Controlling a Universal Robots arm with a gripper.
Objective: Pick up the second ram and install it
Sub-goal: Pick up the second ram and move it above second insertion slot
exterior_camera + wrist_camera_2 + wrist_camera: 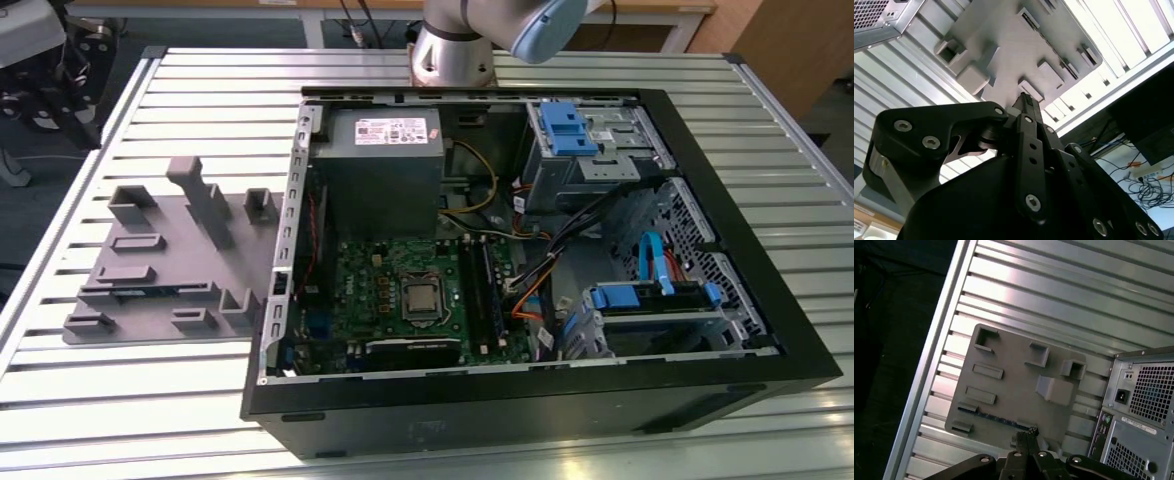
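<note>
- The pick-up seems to be just beginning: the pincer (1025, 436), pressed together and holding nothing, is hovering over the ram (996, 417).
- The ram is sitting in a slot of the grey fixture (1014, 370), near the tabletop (200, 100) edge at the exterior view's left.
- Grasping is likely calling for spread fingers aligned across the thin stick.
- Raised fixture blocks are crowding the slot; the open case (534, 400) is standing beside the fixture.

A ribbed silver aluminium surface (147, 400), gleaming with bright glare in the first wrist view, stands over a dark grey-blue floor (34, 225), with a brown wooden panel (787, 45) behind its far corner on the exterior view's right and tangled cables (1154, 187) lying below in the second wrist view.
</note>
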